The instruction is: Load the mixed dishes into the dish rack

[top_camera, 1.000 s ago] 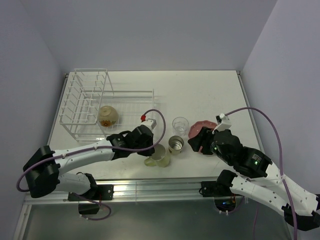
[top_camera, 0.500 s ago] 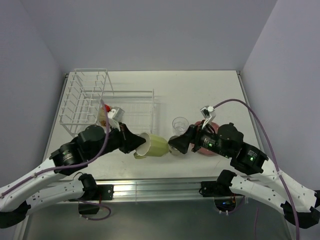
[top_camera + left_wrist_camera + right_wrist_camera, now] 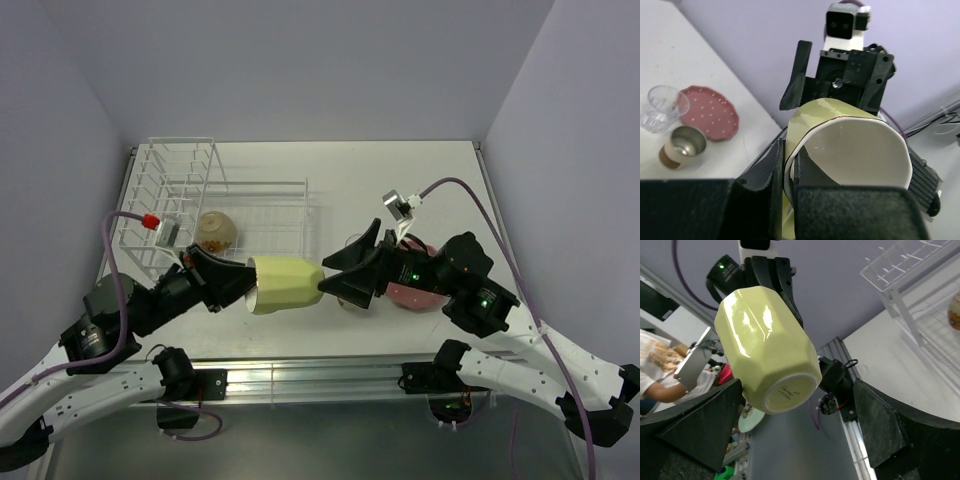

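Observation:
My left gripper (image 3: 240, 280) is shut on the rim wall of the pale yellow-green mug (image 3: 287, 283) and holds it on its side in the air, base toward the right arm. In the left wrist view its fingers (image 3: 767, 180) pinch the mug (image 3: 850, 150). My right gripper (image 3: 335, 276) is open, its jaws either side of the mug's base (image 3: 790, 390) without touching. The cream bowl (image 3: 215, 231) lies in the white dish rack (image 3: 170, 195). The glass tumbler (image 3: 662, 107), steel cup (image 3: 686, 142) and pink dotted plate (image 3: 710, 112) stand on the table.
The rack's tall slotted section (image 3: 910, 275) is at the far left, its low basket beside it. The right arm covers most of the plate (image 3: 412, 294) in the top view. The table's near edge with a metal rail (image 3: 320, 375) runs below the arms.
The left gripper has lifted the mug off the table and turned it on its side, drawing back left. The right gripper has risen, opened and come up to the mug's base.

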Action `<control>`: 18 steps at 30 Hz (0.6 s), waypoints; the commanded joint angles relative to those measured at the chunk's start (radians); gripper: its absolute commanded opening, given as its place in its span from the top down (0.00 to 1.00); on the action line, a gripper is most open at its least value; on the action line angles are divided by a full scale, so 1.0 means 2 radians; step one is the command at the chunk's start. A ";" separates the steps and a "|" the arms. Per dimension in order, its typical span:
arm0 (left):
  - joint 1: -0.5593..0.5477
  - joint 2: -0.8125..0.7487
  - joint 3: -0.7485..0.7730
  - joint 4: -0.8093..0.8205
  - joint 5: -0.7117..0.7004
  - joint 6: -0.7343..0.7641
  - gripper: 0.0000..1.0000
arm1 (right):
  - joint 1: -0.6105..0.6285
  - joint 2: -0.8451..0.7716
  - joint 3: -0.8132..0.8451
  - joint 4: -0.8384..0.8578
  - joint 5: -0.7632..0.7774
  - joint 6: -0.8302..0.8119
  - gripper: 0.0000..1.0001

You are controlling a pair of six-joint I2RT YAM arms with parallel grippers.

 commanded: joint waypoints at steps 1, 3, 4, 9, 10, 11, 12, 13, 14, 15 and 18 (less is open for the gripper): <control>-0.001 -0.024 -0.009 0.125 0.007 -0.034 1.00 | 0.001 0.005 0.010 0.087 -0.047 0.023 0.00; -0.001 -0.029 -0.020 0.152 0.006 -0.043 1.00 | 0.001 0.009 0.007 0.113 -0.060 0.027 0.00; -0.001 -0.034 -0.024 0.156 0.006 -0.047 1.00 | 0.002 0.009 0.006 0.125 -0.065 0.035 0.00; -0.001 -0.041 -0.042 0.179 -0.013 -0.066 1.00 | 0.002 0.018 0.001 0.186 -0.082 0.044 0.00; -0.001 -0.046 -0.045 0.190 -0.016 -0.070 1.00 | 0.002 0.021 0.000 0.195 -0.085 0.048 0.00; -0.001 -0.049 -0.053 0.196 -0.024 -0.073 1.00 | 0.002 0.028 0.003 0.199 -0.086 0.049 0.00; -0.001 -0.052 -0.056 0.202 -0.027 -0.079 1.00 | 0.002 0.031 0.004 0.202 -0.087 0.050 0.00; -0.001 -0.057 -0.058 0.206 -0.030 -0.080 1.00 | 0.002 0.035 0.005 0.206 -0.091 0.053 0.00; -0.001 -0.058 -0.059 0.213 -0.033 -0.080 1.00 | 0.002 0.038 0.005 0.215 -0.091 0.055 0.00; -0.001 -0.058 -0.059 0.216 -0.033 -0.080 1.00 | 0.003 0.043 0.005 0.217 -0.089 0.056 0.00; -0.001 -0.059 -0.061 0.229 -0.030 -0.084 1.00 | 0.007 0.054 0.010 0.218 -0.089 0.053 0.00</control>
